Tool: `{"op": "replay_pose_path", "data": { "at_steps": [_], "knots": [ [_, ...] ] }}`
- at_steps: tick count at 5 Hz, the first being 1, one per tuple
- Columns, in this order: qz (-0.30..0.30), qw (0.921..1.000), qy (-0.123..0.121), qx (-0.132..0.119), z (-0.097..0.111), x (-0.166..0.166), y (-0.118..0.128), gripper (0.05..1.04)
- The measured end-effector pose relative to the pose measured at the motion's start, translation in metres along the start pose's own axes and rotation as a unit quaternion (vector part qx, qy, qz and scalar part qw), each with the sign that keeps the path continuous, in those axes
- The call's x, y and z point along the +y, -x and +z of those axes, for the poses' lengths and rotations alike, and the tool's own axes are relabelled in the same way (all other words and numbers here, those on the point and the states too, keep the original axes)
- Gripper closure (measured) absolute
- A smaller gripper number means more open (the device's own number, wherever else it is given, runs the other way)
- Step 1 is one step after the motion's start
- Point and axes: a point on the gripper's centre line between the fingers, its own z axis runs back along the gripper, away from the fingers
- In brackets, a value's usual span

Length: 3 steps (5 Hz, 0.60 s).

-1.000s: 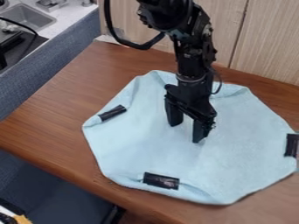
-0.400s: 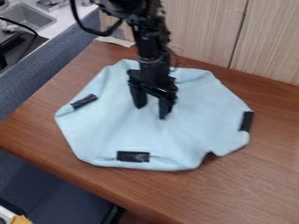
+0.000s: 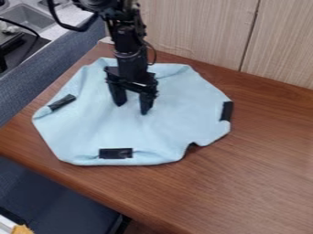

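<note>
The black gripper [image 3: 131, 109] points down onto the middle of a light blue cloth [image 3: 165, 132], its two fingers spread apart with cloth surface between them and their tips at or just above the fabric. Spread out on the wooden table, the cloth has folded-in edges and pieces of black tape, among them a left one [image 3: 62, 102], a front one [image 3: 116, 153] and a right one [image 3: 227, 111]. Near its front right edge the fabric has a small notch. Whether the tips press on the cloth, I cannot tell.
The brown wooden table [image 3: 263, 169] extends to the right of the cloth. A pale wood panel [image 3: 202, 32] stands along its back edge. At the upper left are a grey divider [image 3: 55, 73] and a counter with a sink [image 3: 27, 17].
The gripper has moved left and toward the back, and the whole cloth has slid the same way. A notch has formed at the cloth's front right edge.
</note>
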Motion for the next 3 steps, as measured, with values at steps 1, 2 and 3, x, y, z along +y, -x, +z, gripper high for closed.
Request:
{"op": "replay_pose_path", "data": {
  "at_steps": [1,2,3],
  "knots": [
    [0.009,0.9999,-0.002,-0.004,0.0018,0.0077,-0.0010,0.085],
    [0.008,1.0000,-0.002,-0.005,0.0022,0.0078,-0.0021,0.085],
    [0.003,1.0000,0.007,-0.005,0.0025,0.0046,-0.0025,0.085]
  ]
}}
